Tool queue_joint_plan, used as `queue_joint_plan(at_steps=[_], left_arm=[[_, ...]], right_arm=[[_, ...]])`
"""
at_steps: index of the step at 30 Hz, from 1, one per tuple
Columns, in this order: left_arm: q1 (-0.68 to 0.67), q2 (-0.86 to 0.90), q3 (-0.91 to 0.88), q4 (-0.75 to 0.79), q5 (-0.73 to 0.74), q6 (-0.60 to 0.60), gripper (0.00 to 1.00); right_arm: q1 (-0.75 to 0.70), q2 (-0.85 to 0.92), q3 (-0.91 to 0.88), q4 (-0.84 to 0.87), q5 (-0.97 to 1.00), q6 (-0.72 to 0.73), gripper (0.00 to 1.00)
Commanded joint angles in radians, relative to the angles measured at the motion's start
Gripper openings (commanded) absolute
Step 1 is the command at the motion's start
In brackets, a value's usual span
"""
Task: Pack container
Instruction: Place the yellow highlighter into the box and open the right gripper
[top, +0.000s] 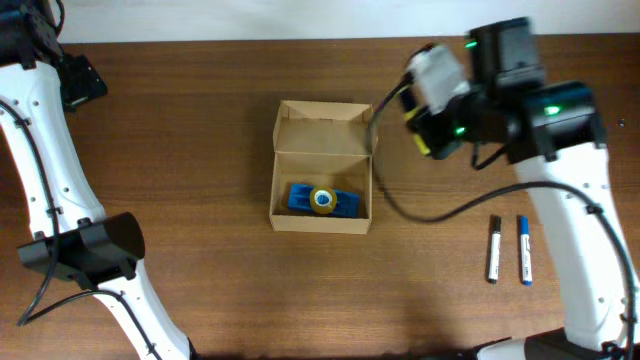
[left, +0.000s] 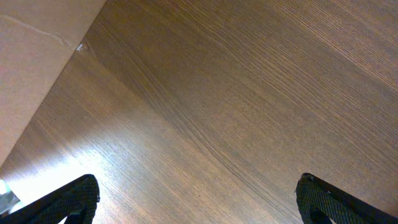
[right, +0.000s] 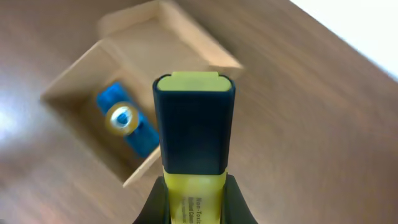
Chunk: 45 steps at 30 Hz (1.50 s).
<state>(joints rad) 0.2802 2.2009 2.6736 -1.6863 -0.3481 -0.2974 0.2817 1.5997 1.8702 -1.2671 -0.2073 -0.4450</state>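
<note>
The container (top: 322, 222), a brown cardboard box with its flap lid open to the far side, stands mid-table. Inside it lie a flat blue case (top: 298, 198) and a small yellow roll (top: 323, 200) on top of the case. My right gripper (top: 428, 132) hovers just right of the box, shut on a yellow highlighter with a dark cap (right: 194, 124). The right wrist view shows the box (right: 74, 81), the blue case (right: 143, 138) and the roll (right: 121, 119) below and ahead of the highlighter. My left gripper (left: 198, 193) is open and empty over bare wood at the far left (top: 80, 82).
Two pens, one with black ends (top: 493, 250) and one with blue ends (top: 525, 250), lie side by side at the right of the table. A pale surface (left: 31, 50) borders the table's edge in the left wrist view.
</note>
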Motion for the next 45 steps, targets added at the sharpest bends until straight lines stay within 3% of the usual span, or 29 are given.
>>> queue_joint_plan(at_steps=[1,12,29,41,42,43,44,45], left_arm=[[0.002,-0.003,-0.005,-0.001,-0.003,0.011,1.00],[0.002,-0.003,-0.005,-0.001,-0.003,0.011,1.00],[0.003,-0.003,-0.005,-0.001,-0.003,0.011,1.00],[0.003,-0.003,-0.005,-0.001,-0.003,0.011,1.00],[0.003,-0.003,-0.005,-0.001,-0.003,0.011,1.00],[0.003,-0.003,-0.005,-0.001,-0.003,0.011,1.00],[0.002,-0.003,-0.005,-0.001,-0.003,0.011,1.00],[0.003,-0.003,-0.005,-0.001,-0.003,0.011,1.00]], right_arm=[[0.111,0.046,0.012,-0.002,0.010,-0.247,0.04],[0.295,0.311,0.012,0.024,0.082,-0.353,0.04],[0.334,0.551,0.011,0.060,0.090,-0.397,0.04],[0.333,0.616,0.011,0.129,0.138,-0.439,0.04],[0.333,0.616,0.011,0.134,0.138,-0.437,0.08],[0.333,0.616,0.011,0.136,0.138,-0.435,0.27],[0.333,0.616,0.011,0.139,0.139,-0.421,0.40],[0.333,0.616,0.011,0.142,0.141,-0.407,0.45]])
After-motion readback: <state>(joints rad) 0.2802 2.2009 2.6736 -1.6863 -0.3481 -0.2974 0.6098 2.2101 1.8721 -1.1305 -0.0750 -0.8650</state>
